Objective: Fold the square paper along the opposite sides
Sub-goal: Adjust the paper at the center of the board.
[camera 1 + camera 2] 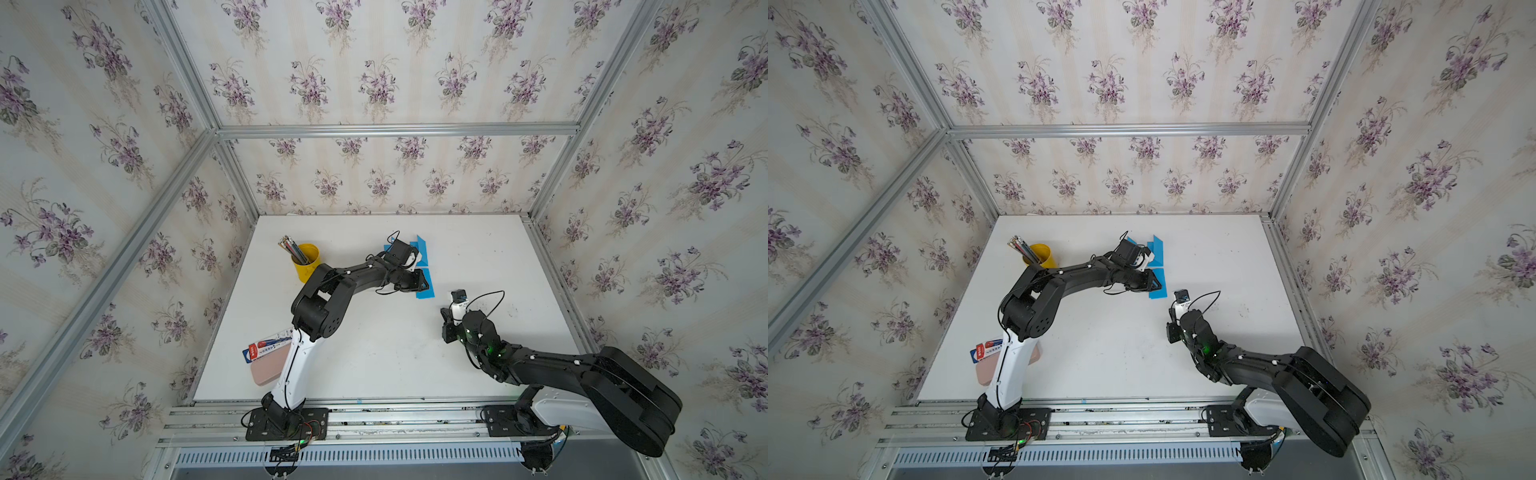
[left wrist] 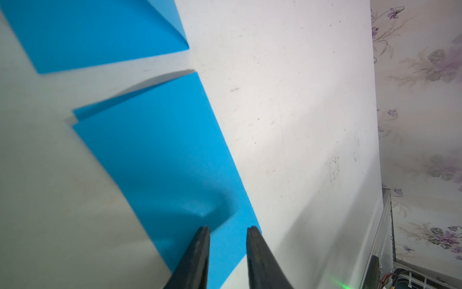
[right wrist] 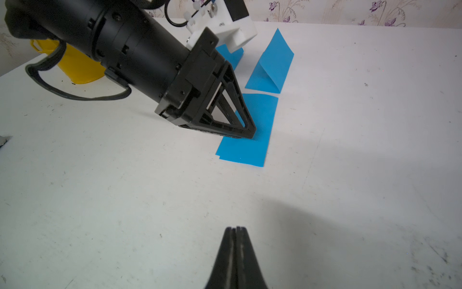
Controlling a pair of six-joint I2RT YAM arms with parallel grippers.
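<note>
Left jaws ajar, at paper (image 2: pixel 160 155); right closed

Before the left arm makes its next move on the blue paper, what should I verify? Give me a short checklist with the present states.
1. Jaws of left end effector apart: ok.
2. The right end effector shut, away from the paper: ok.
3. Edges of folded paper matched: not ok, a lower layer peeks out at one corner.
4. Left tips touching it: cannot tell.
5. Gap to tented paper: ok.
</note>
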